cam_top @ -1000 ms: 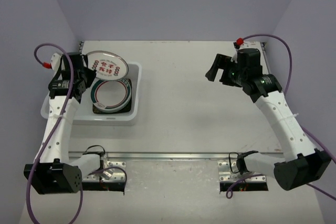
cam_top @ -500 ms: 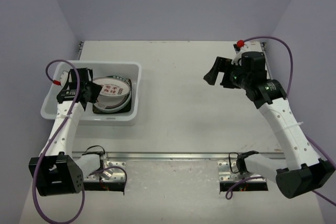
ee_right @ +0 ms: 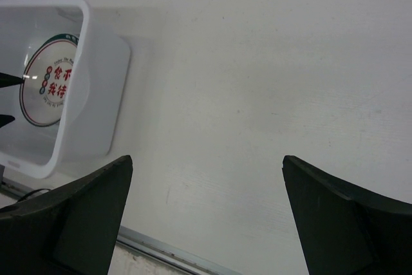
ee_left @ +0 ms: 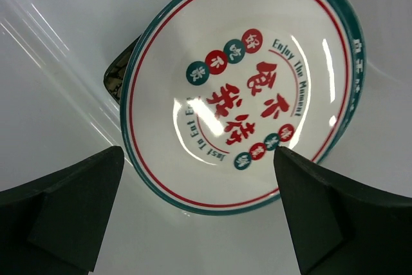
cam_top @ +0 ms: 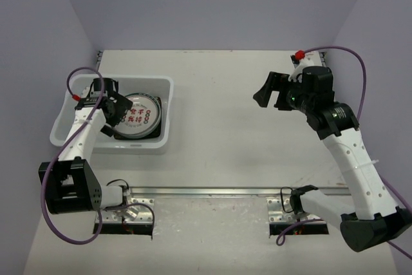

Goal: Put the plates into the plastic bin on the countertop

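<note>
The plastic bin (cam_top: pixel 168 111) stands on the countertop (cam_top: pixel 225 127) at the left. A stack of plates lies in it. On top is a round white plate (cam_top: pixel 136 117) with red characters and a teal-red rim; in the left wrist view this plate (ee_left: pixel 238 88) fills the middle. A black square plate (ee_left: pixel 114 76) shows a corner under it. My left gripper (cam_top: pixel 114 110) hangs open inside the bin, just above the near rim of the top plate, not touching it. My right gripper (cam_top: pixel 269 93) is open and empty, high over the right of the countertop. The right wrist view shows the bin (ee_right: pixel 96 82) far to the left.
A metal rail (cam_top: pixel 212 191) runs along the near edge of the countertop, in front of both arm bases. Purple walls close in the left, back and right sides. The bin's left half (cam_top: pixel 67 127) holds my left arm.
My left gripper came down into the bin with the red-character plate, laid it on the stack and opened, letting it go. The right arm shifted slightly and stayed open.
</note>
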Robot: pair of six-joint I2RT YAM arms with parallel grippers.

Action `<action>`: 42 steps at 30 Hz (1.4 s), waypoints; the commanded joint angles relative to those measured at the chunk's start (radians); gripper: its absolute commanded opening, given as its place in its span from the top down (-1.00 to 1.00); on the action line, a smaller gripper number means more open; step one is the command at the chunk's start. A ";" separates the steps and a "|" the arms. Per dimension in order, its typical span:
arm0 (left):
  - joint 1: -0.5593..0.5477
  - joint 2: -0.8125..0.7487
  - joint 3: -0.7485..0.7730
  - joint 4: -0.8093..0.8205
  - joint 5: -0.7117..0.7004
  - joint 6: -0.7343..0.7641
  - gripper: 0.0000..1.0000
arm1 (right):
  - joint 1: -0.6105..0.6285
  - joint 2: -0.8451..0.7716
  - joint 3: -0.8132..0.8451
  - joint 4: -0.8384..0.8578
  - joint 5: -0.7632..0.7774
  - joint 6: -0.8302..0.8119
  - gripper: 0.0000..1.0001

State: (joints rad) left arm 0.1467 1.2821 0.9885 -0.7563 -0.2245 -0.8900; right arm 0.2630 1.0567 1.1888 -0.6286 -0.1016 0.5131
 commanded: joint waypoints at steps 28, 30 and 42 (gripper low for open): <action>-0.337 -0.629 0.306 -0.165 -0.213 0.651 -1.00 | 0.099 -0.278 0.157 -0.372 0.222 -0.230 -0.98; -0.335 -0.708 0.230 -0.143 -0.183 0.681 -1.00 | 0.099 -0.329 0.105 -0.372 0.269 -0.256 -0.98; -0.335 -0.964 0.145 -0.160 -0.177 0.732 -1.00 | 0.099 -0.514 -0.005 -0.459 0.424 -0.304 -0.98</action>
State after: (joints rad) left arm -0.1848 0.3035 1.1381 -0.9419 -0.4093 -0.2027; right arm 0.3576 0.5491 1.1860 -1.0996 0.2509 0.2131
